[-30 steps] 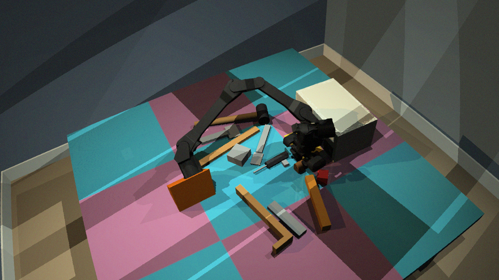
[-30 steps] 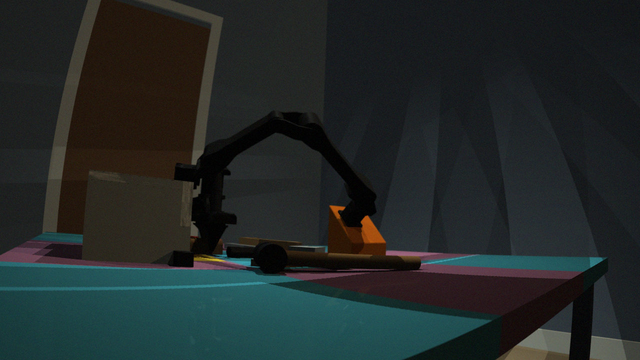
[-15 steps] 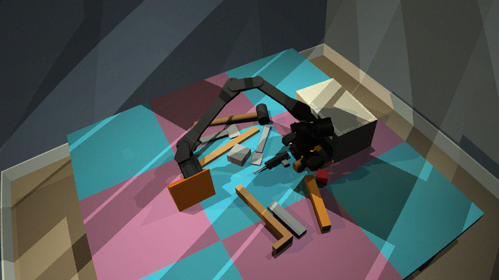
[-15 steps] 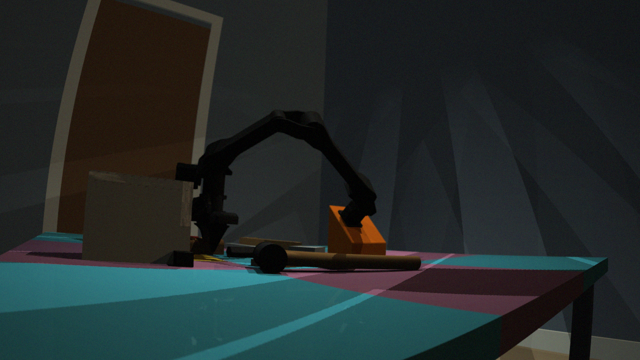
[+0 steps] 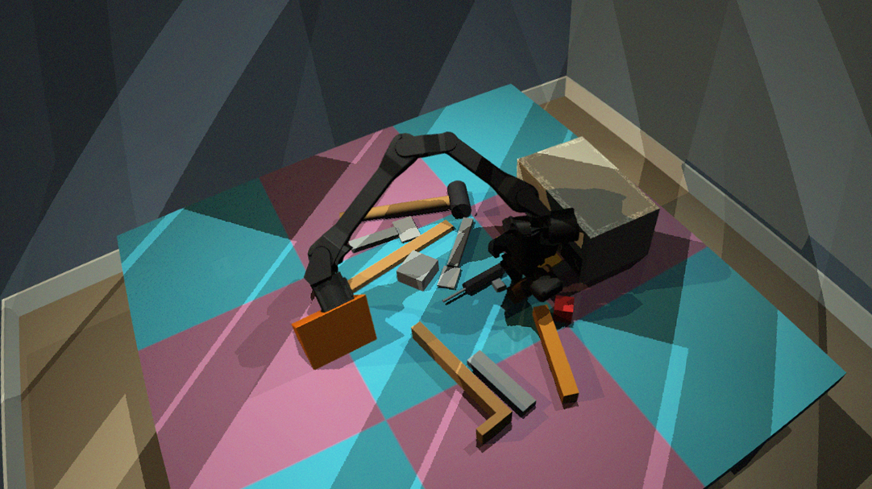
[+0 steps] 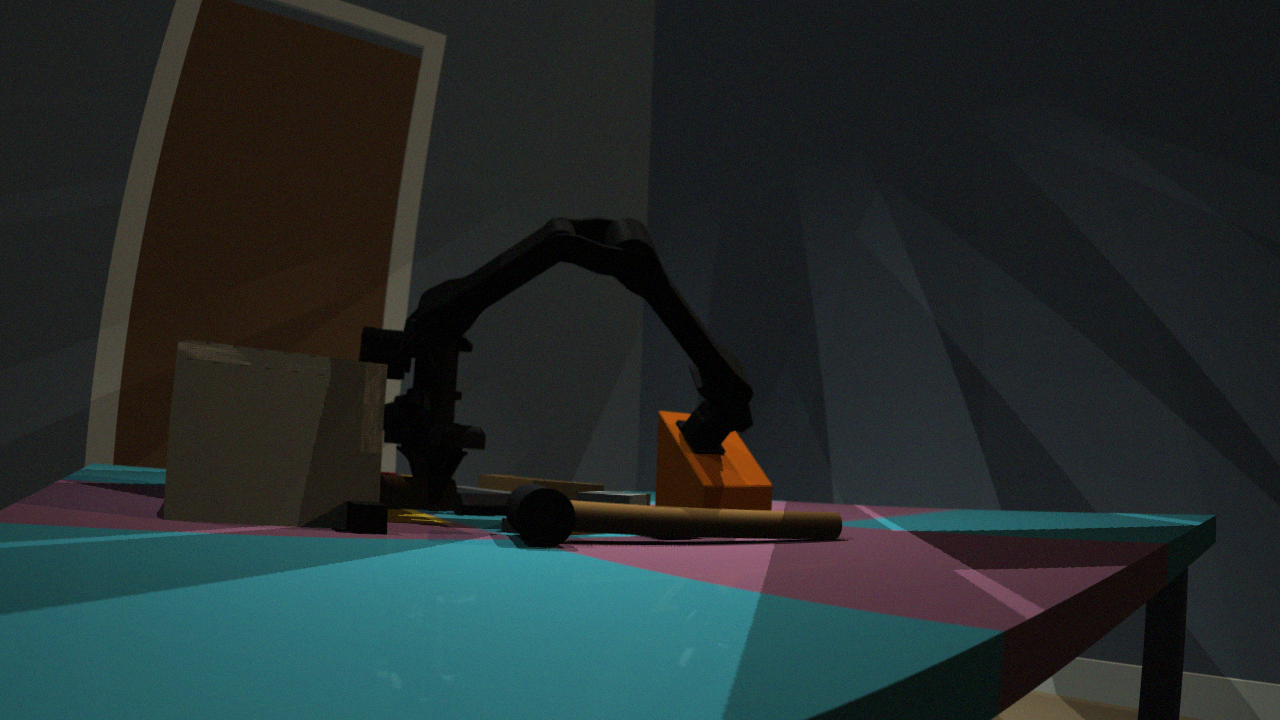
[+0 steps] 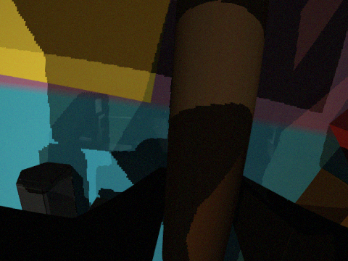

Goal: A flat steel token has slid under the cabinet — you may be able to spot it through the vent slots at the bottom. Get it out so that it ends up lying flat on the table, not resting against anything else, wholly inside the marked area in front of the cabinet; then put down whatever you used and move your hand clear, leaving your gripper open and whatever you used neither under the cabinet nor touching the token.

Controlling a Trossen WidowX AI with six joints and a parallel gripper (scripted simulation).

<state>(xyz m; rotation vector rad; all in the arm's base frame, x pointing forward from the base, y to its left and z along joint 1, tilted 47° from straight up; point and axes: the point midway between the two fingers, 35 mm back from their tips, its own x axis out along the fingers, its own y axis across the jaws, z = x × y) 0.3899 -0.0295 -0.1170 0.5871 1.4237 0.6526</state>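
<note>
With our gripper (image 5: 524, 297) (image 6: 438, 499) (image 7: 196, 178) clamped on a round wooden handle (image 7: 214, 72) beside the cabinet (image 5: 617, 240) (image 6: 268, 434), we are probably positioning it to sweep out the token, which we cannot see and presume underneath.

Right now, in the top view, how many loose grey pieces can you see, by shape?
Straight bar: 1
Chunky block: 1
Bars with a wider end: 2
Small piece: 1
Total: 5 visible; the arm may hide more.
</note>
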